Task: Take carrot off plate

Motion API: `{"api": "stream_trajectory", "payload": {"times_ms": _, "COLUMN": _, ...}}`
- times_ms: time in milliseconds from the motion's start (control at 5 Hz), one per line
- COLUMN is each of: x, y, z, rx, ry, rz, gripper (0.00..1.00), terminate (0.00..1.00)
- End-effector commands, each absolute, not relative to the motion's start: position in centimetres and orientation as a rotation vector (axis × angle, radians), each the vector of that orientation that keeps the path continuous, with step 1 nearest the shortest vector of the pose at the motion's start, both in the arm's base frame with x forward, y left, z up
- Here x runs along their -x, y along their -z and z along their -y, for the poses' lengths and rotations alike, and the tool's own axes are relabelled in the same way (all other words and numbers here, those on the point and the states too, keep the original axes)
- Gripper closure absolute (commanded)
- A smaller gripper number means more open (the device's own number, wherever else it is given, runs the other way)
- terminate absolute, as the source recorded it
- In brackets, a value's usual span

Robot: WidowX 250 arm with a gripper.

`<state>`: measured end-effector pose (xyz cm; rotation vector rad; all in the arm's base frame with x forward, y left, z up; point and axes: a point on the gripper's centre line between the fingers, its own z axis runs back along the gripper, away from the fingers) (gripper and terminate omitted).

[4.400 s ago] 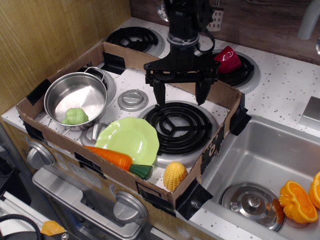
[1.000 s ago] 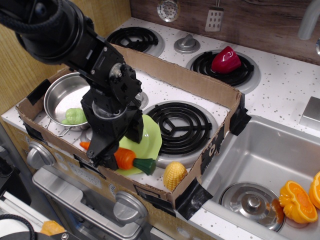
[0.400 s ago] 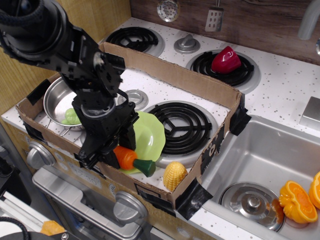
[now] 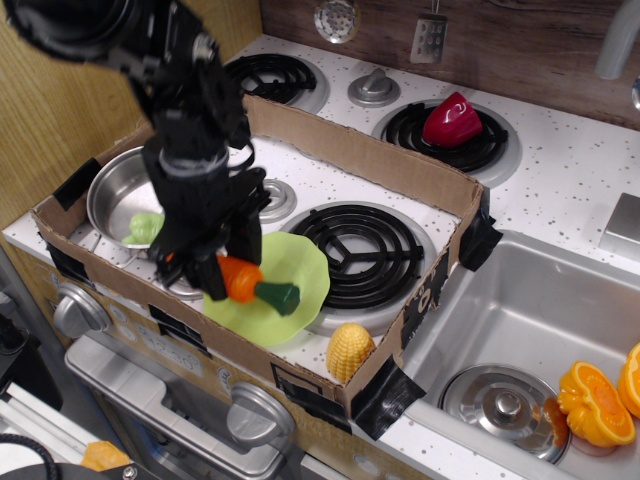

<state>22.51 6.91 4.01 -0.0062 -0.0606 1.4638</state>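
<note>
My gripper is shut on the orange carrot and holds it lifted above the light green plate. The carrot's dark green stub points right and down; its thin end is hidden behind my fingers. The plate lies at the front of the cardboard tray and looks tipped, its left part hidden behind my gripper and the carrot.
A steel pot with a green item stands at the left. A yellow corn cob lies at the front of the cardboard tray. A black burner lies right of the plate. A sink with orange halved fruit is at the right.
My gripper came from the back of the tray down to the carrot, closed on it and has now lifted it up. The plate has shifted slightly right.
</note>
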Motion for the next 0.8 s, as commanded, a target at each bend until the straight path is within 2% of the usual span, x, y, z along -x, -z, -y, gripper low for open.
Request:
{"api": "stream_trajectory", "payload": {"times_ms": 0, "x": -27.3, "y": -9.1, "z": -6.3, "rx": -0.007, "ry": -1.491, "rz": 0.031, "gripper": 1.00, "terminate": 0.00}}
{"api": "stream_trajectory", "payload": {"times_ms": 200, "x": -29.8, "y": -10.6, "z": -5.6, "rx": -0.047, "ry": -1.482, "rz": 0.025, "gripper": 1.00, "terminate": 0.00}}
{"api": "stream_trajectory", "payload": {"times_ms": 400, "x": -31.7, "y": -11.2, "z": -4.7, "rx": -0.070, "ry": -1.453, "rz": 0.047, "gripper": 1.00, "terminate": 0.00}}
{"api": "stream_trajectory", "payload": {"times_ms": 600, "x": -34.2, "y": -10.5, "z": -3.4, "rx": -0.040, "ry": -1.430, "rz": 0.069, "gripper": 1.00, "terminate": 0.00}}
